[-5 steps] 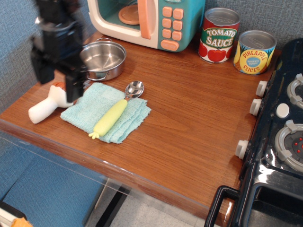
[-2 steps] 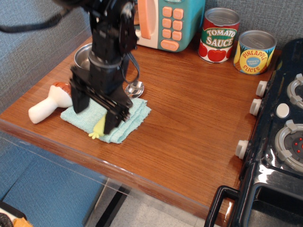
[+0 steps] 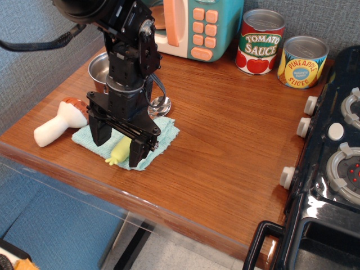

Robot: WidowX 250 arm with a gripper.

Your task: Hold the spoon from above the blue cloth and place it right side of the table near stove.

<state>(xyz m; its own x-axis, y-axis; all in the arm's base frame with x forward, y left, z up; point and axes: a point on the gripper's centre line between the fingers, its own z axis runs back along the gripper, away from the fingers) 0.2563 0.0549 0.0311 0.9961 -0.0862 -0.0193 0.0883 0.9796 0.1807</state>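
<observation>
The spoon lies on the blue cloth (image 3: 162, 133) at the table's front left. Its pale-yellow handle (image 3: 119, 152) pokes out below my gripper and its shiny bowl (image 3: 160, 103) shows behind it. My black gripper (image 3: 119, 147) is open and stands straight over the handle, one finger on each side, low on the cloth. The middle of the spoon is hidden by the gripper. The black stove (image 3: 332, 169) with white knobs stands at the right edge of the wooden table (image 3: 225, 152).
A mushroom toy (image 3: 56, 125) lies left of the cloth. A metal pot (image 3: 99, 68) sits behind my arm. A teal microwave (image 3: 197, 25), a tomato sauce can (image 3: 260, 42) and a pineapple can (image 3: 304, 62) stand along the back.
My gripper has swung from the left edge over to the cloth and come down around the spoon handle. The spoon and cloth have not moved.
</observation>
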